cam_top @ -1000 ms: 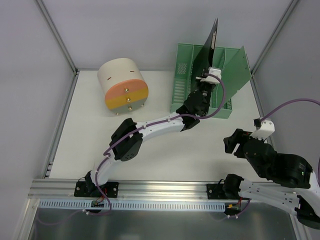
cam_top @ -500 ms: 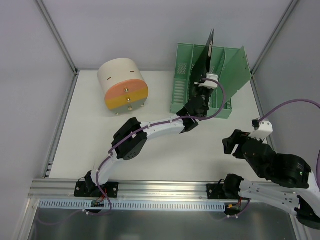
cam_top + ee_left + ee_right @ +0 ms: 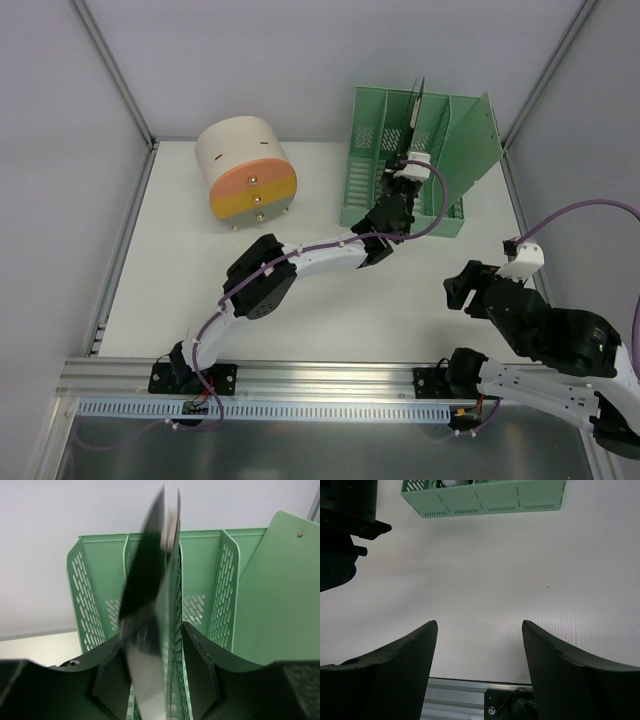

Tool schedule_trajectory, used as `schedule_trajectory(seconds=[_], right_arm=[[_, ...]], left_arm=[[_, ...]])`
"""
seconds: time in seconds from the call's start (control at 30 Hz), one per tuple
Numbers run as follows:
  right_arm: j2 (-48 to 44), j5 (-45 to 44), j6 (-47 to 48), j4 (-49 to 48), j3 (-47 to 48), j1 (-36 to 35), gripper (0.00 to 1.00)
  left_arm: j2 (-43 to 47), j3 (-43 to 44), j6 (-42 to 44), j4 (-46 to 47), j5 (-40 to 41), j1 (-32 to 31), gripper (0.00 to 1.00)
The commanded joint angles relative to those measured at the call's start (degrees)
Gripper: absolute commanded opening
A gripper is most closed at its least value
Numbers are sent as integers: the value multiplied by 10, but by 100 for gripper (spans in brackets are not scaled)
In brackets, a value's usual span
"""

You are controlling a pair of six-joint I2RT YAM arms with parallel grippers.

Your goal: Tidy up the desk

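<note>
A black sheet (image 3: 416, 100) stands on edge in a middle slot of the green file rack (image 3: 365, 150) at the back right of the white desk (image 3: 330, 300). My left gripper (image 3: 398, 180) reaches into the rack's front. In the left wrist view the left gripper (image 3: 152, 630) is open; the blurred black sheet (image 3: 147, 580) leans by the left finger, clear of the right one, with the green file rack (image 3: 100, 580) behind. My right gripper (image 3: 455, 290) hangs open over bare desk (image 3: 485, 570), and the right wrist view shows nothing between the right gripper's (image 3: 479, 622) fingers.
A cream cylinder box (image 3: 245, 170) with an orange and yellow front stands at the back left. A green board (image 3: 470, 135) leans out of the rack's right side. Grey walls enclose the desk; an aluminium rail (image 3: 300, 375) runs along its front edge.
The black sheet has sunk lower into the rack slot and stands straighter. My left gripper's jaws have parted off it and drawn slightly back. The right arm has not moved.
</note>
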State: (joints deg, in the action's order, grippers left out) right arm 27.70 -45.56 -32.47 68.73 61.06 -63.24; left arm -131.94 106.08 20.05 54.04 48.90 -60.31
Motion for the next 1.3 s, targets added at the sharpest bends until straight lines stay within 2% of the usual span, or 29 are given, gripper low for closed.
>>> schedule_trajectory(seconds=[0.0,0.03,0.37,0.7,1.03,1.17,1.27], right_arm=[[-5,-5,0,-18,-1,-1,73],[-5,-5,0,-20,-2,-1,73],[-2,2,4,-28,0,-1,73],[2,1,15,-42,1,0,73],[2,6,28,-52,8,-1,73],[0,2,39,-62,14,-1,74],[2,-5,57,-80,25,-1,76]], left_arm=[[13,1,-23,67,0,3,43],[14,-2,-24,68,0,3,44],[63,-31,-9,70,-9,1,77],[133,-47,51,60,-14,-9,96],[212,-44,130,46,-10,-29,99],[266,-45,124,-58,-9,-38,99],[327,-36,64,-175,-22,-40,99]])
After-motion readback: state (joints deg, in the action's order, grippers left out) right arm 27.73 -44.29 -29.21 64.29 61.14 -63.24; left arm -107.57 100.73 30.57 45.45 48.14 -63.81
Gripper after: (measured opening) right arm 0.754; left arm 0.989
